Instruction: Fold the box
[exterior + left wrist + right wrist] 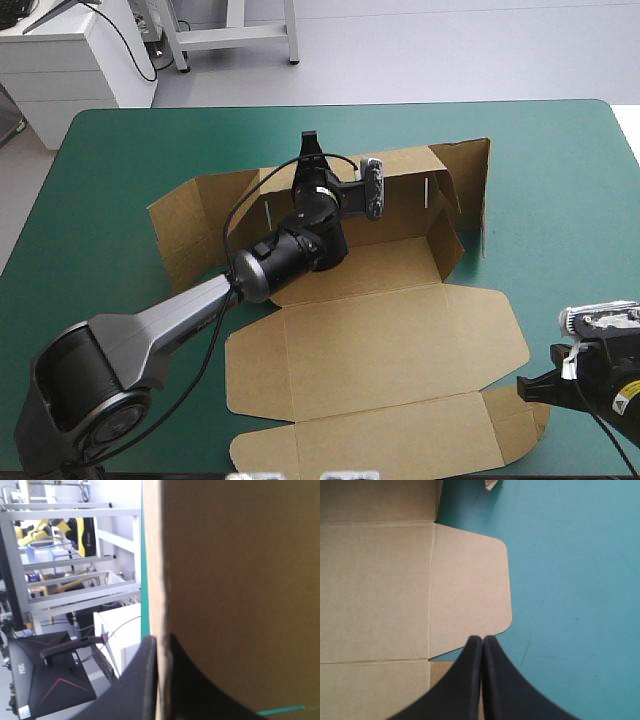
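Note:
The brown box (380,340) lies partly raised at the table's middle, its lid flat toward the front edge. Its far wall (240,580) stands upright. My left gripper (311,143) reaches over the box floor to the top of that wall. In the left wrist view the left gripper (162,640) is shut on the wall's edge, the board showing between the fingers. My right gripper (527,388) hovers above the table at the front right, shut, beside the lid's rounded side flap (470,590). In its own view the right gripper (482,639) points at that flap's edge with nothing visibly between its fingers.
The box's right wall (470,185) stands raised with a flap sticking up. Its left flap (185,225) slopes outward on the teal-green cover (120,160). Bare cover (570,580) stretches beside the right gripper.

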